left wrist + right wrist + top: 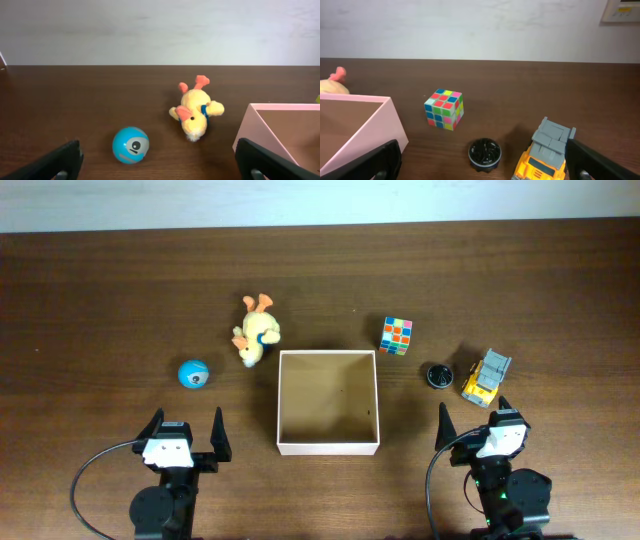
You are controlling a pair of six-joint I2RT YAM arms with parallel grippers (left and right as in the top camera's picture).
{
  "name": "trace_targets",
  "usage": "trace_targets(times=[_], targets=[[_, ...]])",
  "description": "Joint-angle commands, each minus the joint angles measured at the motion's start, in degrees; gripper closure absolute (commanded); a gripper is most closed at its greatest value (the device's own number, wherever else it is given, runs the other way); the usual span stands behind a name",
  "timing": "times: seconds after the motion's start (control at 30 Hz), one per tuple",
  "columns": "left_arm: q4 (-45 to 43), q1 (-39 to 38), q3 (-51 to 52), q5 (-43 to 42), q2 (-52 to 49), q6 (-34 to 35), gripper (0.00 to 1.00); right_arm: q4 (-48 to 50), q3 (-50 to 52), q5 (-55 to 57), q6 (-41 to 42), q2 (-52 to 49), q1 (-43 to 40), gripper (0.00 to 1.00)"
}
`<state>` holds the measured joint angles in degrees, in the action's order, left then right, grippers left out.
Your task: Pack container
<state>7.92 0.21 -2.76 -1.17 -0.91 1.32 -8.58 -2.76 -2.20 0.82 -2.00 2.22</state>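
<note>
Container (328, 446): square, thin cream walls (tan floor), on woodgrain table (100, 300).

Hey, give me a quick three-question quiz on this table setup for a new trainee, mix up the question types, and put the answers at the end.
1. True or false: the container already has a toy inside.
2. Which toy lies nearest the left end effector? A) blue ball B) puzzle cube C) yellow toy truck
3. Fill in: the left end effector and the right end effector both stand ___.
Key: 1 false, it is empty; 2 A; 3 open.
</note>
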Motion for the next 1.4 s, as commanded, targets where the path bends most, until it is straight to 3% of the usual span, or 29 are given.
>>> trace_targets(times=[0.0,0.8,1.03,1.2,1.37], targets=[[-0.2,0.4,0.7,-0.8,0.2,0.3,0.01,0.2,0.6,1.0,-0.4,-0.1,-0.4,0.01],[-0.2,0.4,0.7,-0.8,0.2,0.3,0.01,0.3,0.5,0.0,-0.1,-0.1,-0.4,0.01],[-0.2,0.4,0.7,-0.8,0.2,0.3,0.01,0.1,-0.8,-1.3,7.3,-0.1,-0.4,0.01],[-0.2,0.4,0.7,-0.8,0.2,0.3,0.01,-2.0,-6.1,-2.1,7.8,-0.2,-0.4,0.01],[-0.2,0.4,0.7,-0.8,0.2,0.3,0.01,-11.1,-16.5,-2.1,7.8,-3.4,-0.4,0.01]])
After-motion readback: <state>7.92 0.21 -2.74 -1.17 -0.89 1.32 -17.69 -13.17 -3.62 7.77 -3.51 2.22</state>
